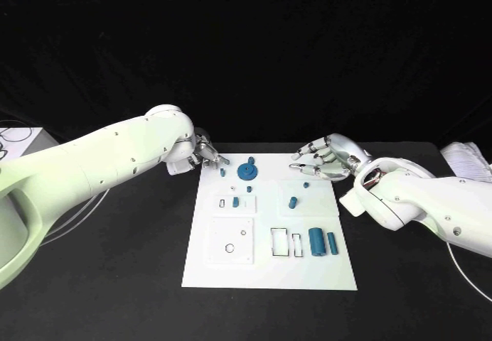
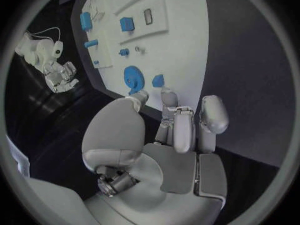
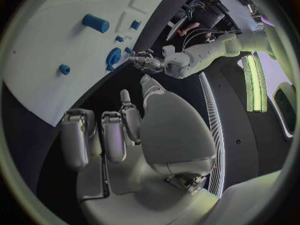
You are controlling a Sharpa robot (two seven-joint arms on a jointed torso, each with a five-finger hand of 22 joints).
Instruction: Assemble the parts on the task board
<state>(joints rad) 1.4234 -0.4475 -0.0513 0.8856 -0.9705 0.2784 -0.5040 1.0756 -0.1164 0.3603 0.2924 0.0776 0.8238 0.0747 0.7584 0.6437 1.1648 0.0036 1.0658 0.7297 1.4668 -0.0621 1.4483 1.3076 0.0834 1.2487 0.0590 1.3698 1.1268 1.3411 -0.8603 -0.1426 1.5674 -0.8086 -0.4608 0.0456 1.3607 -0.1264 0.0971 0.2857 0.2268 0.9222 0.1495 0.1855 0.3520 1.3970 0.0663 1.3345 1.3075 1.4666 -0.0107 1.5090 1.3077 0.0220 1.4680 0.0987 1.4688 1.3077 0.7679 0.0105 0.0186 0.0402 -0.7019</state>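
Two silver hands I watch at the white rectangular task board's (image 1: 269,273) far corners: left hand (image 1: 205,154) and right hand (image 1: 323,158), both empty, fingers loosely apart, near the round blue gear part (image 1: 247,171).

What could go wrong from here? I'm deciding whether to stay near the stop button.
The left hand hovers open close to the small blue part and blue gear at the task board's far edge; a clumsy reach might knock either off. The right hand nearby could crowd that reach.

white object (image 1: 470,160) cut by frame edge
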